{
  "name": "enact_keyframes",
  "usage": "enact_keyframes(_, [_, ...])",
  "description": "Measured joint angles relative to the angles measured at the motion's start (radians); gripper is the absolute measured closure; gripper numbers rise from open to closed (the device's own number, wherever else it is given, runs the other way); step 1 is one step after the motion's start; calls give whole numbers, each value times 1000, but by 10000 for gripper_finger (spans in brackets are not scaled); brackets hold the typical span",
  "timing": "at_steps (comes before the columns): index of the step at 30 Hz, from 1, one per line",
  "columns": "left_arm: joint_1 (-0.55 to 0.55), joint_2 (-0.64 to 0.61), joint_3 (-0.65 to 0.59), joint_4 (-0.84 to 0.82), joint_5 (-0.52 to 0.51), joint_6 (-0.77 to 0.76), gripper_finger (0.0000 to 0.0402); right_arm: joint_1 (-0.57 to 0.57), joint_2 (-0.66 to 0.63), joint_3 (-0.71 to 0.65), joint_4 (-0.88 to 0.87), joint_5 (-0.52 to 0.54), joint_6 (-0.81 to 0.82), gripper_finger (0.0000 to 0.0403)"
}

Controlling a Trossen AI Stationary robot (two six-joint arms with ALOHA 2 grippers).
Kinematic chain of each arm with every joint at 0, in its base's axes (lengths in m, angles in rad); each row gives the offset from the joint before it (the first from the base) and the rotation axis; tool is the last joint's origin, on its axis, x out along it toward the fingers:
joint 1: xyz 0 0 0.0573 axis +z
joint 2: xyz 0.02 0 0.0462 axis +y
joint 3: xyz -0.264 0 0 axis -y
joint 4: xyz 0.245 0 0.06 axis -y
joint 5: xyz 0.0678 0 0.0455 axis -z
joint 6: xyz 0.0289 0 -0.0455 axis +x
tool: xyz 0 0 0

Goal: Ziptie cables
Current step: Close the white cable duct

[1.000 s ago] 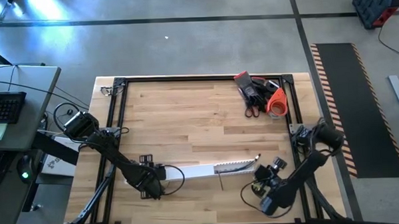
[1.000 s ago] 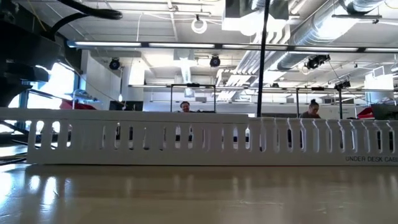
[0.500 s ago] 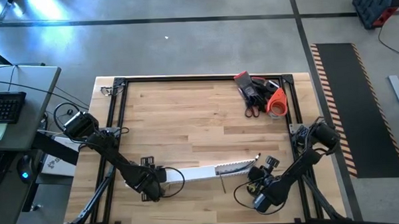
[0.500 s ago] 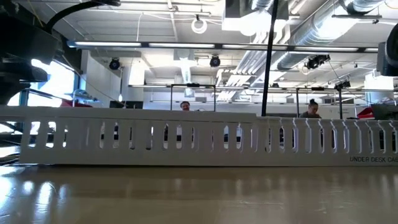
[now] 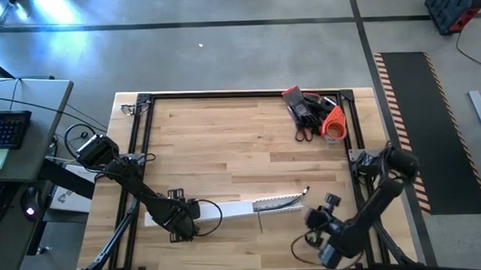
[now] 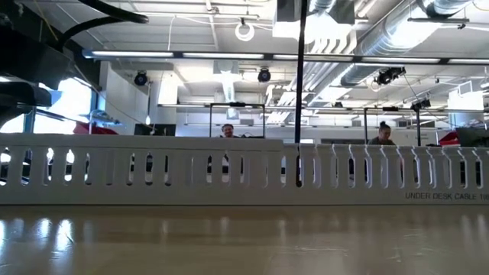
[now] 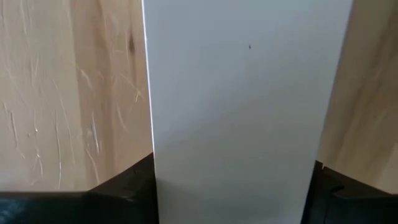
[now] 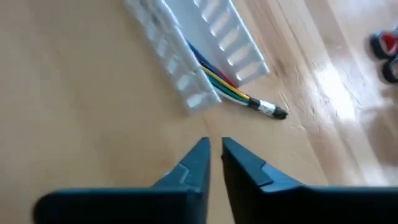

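**Left claw grips channel, right claw hangs closed**

The left gripper (image 5: 182,221) clamps the white channel (image 5: 251,205) at its left end, fingers on either side of the flat strip. The right gripper (image 8: 214,155) hovers nearly closed and empty over the table (image 5: 225,143), near the channel's slotted end. The cables (image 8: 233,90), coloured wires, lie inside the channel and poke out there. A tool heap (image 5: 312,112) sits at the far right corner.

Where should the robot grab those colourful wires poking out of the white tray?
Probably the bare stretch of the cables between the white channel's open end and the dark tip. It lies flat on the table, so coming from above with fingers either side seems best. The right gripper, shut and empty, is nearest; the left gripper holds the channel's other end.
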Motion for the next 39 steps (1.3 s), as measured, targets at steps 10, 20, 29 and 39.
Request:
enact_keyframes(10, [-3,5,0,11,1,-14,195,-74,-24,64,371,285,-478,168])
enact_keyframes(20, [-6,5,-1,12,9,-14,195,-397,-23,-34,811,-57,-1062,34])
enact_keyframes(29, [-8,5,-1,11,0,-3,194,-523,-19,-122,1015,-294,-1153,62])
enact_keyframes(39, [-8,5,-2,28,-30,14,195,-532,-19,-152,1069,-283,-1145,156])
